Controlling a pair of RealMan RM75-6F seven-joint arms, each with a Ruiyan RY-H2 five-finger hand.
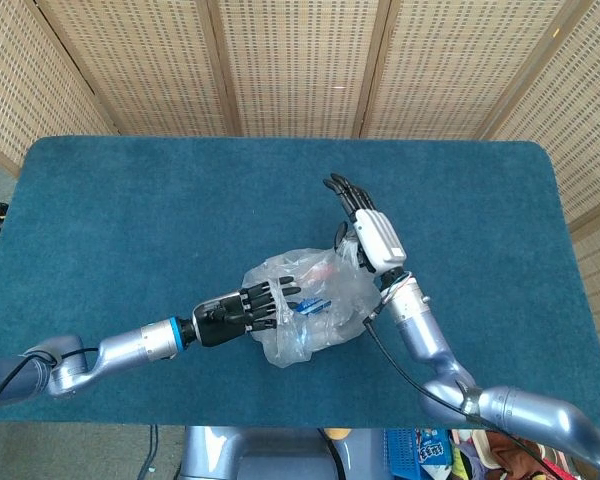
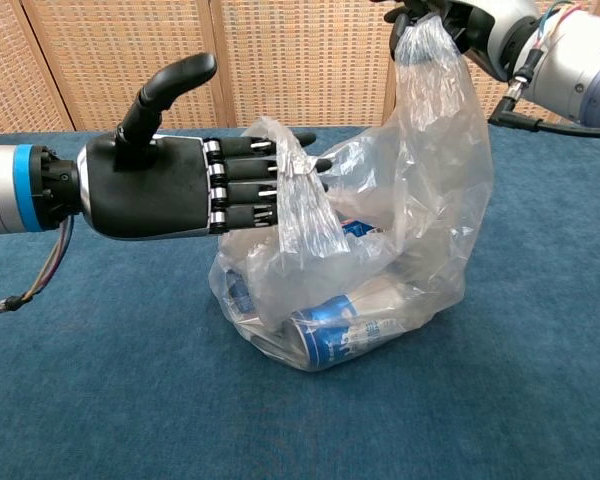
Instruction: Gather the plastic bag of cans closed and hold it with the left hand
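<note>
- Two hands are at the bag: my left hand (image 2: 170,185) is flat, thumb up, fingers (image 2: 245,190) straight against the crinkled plastic, gripping nothing.
- Mid-table on the blue cloth (image 1: 130,200) sits the plastic bag (image 2: 380,270), cans (image 2: 345,335) lying in its bottom.
- My right hand (image 1: 372,228) pinches the bag's top edge and holds it up.

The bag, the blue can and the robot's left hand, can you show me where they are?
bag (image 2: 435,190), chest view, on its raised clear side.
blue can (image 2: 330,335), chest view, on its blue body inside the bag.
left hand (image 2: 170,190), chest view, on its black palm.
</note>
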